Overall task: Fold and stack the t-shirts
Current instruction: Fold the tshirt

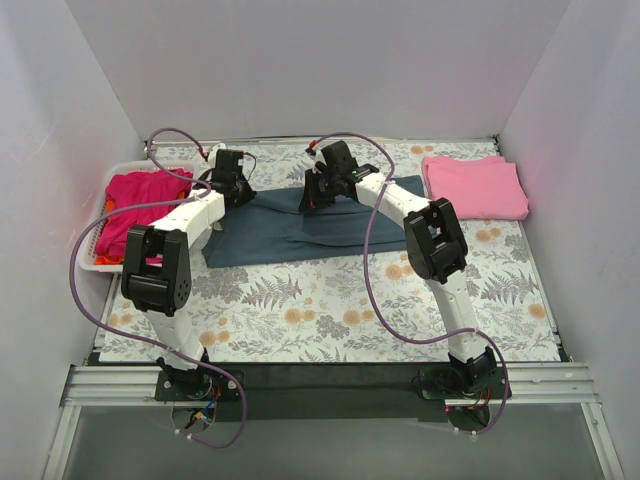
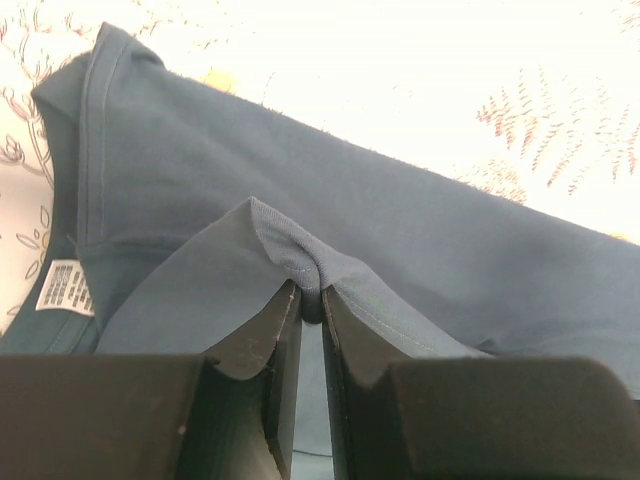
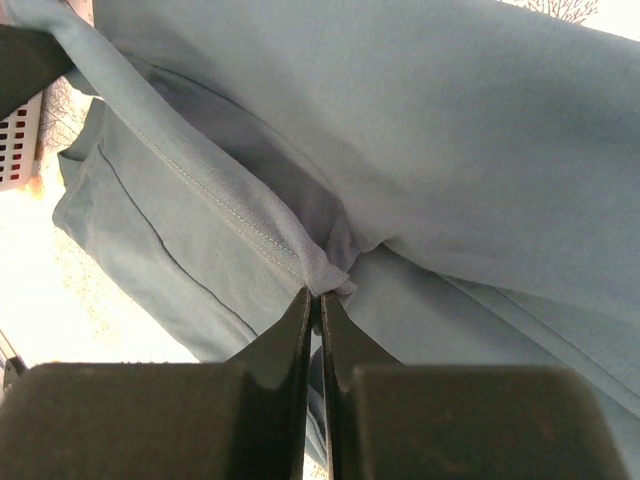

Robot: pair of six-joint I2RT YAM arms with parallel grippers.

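Across the middle of the table (image 1: 330, 310) the slate t-shirt (image 1: 290, 238) is lying, long axis running left to right; along its far edge the left gripper (image 2: 310, 300) and right gripper (image 3: 318, 297) are each pinching a cloth fold; farther right the pink t-shirt (image 1: 475, 187) is sitting folded

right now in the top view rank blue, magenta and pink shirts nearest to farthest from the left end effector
1. dark blue shirt, held by left end effector
2. magenta shirt, left, in basket
3. pink shirt, far right
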